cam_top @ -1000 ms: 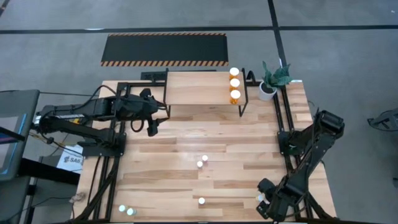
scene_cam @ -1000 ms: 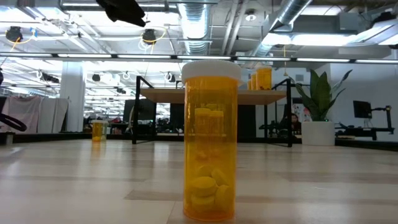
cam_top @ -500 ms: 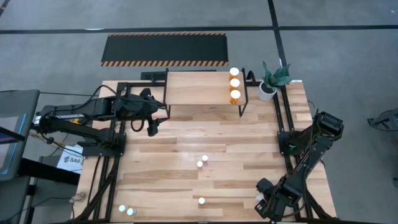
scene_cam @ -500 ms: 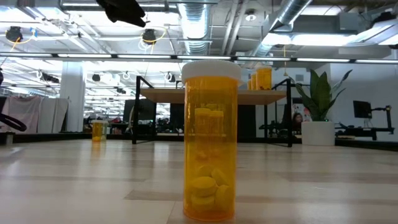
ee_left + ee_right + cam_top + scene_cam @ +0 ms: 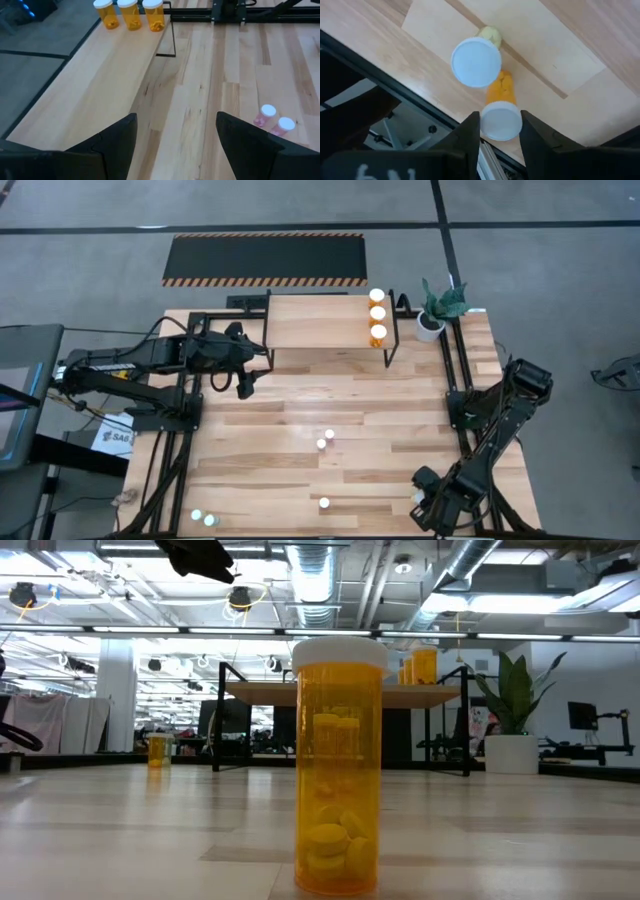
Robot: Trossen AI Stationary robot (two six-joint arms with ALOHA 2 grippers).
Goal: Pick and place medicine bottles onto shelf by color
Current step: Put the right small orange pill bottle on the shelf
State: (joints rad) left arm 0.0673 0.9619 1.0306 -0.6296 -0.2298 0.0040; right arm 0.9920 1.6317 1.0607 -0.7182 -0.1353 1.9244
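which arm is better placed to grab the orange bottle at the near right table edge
Right. The right gripper straddles that orange bottle's cap, fingers closed on it. The left gripper hovers open by the shelf, far away.

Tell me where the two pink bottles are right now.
In the high view the two pink bottles stand together near the table's middle, well in front of the shelf; the left wrist view shows them side by side.

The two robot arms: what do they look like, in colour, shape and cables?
Both arms are black, built of slim jointed segments. The left gripper has two broad, flat, matte dark fingers. The right gripper has two dark fingers too. Black cables run along the left arm in the high view.
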